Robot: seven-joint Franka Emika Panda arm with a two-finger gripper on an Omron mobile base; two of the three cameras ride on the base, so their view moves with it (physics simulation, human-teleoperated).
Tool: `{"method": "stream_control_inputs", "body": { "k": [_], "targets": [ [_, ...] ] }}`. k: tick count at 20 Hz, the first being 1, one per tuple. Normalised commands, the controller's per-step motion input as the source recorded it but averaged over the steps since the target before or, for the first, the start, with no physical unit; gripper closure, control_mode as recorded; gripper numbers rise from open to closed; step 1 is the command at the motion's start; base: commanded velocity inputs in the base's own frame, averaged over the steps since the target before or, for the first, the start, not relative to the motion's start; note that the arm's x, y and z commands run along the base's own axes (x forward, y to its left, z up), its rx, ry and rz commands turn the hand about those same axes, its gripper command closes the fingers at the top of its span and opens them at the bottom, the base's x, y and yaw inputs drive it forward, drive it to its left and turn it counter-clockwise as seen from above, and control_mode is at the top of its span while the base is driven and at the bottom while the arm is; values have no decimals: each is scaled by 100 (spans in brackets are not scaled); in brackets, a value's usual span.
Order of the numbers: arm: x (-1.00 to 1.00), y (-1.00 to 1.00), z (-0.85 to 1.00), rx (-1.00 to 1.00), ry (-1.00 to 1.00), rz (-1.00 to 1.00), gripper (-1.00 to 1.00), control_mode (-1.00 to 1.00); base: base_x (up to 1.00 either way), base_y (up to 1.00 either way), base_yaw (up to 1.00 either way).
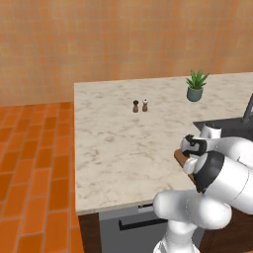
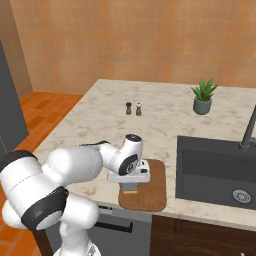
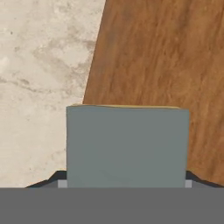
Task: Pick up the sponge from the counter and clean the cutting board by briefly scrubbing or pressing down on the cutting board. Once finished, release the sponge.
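Note:
In the hand view the sponge shows its grey-green top and a thin yellow edge, held between my two dark fingertips. My gripper is shut on the sponge. The sponge sits low over the left edge of the brown wooden cutting board, partly over the marbled counter. From the right base view the gripper points down at the board with the sponge beneath it. Whether the sponge presses on the wood I cannot tell. The arm hides most of the board in the left base view.
A dark sink basin with a faucet lies right of the board. Two small shakers and a potted plant stand further back on the counter. Orange tiled floor lies left of the counter.

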Motion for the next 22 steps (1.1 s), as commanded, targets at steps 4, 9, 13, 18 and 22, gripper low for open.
{"method": "stream_control_inputs", "body": {
  "k": [4,9,13,18,22],
  "targets": [
    [-59,-12,-30,0,0,0,100,-100,0,0,0],
    [-39,-15,-34,1,0,0,100,-100,0,0,0],
    [-57,-1,-30,0,0,0,100,-100,0,0,0],
    [-84,0,-23,0,0,0,100,-100,0,0,0],
    [6,-12,-19,0,0,0,100,-100,0,0,0]
  ]
}}
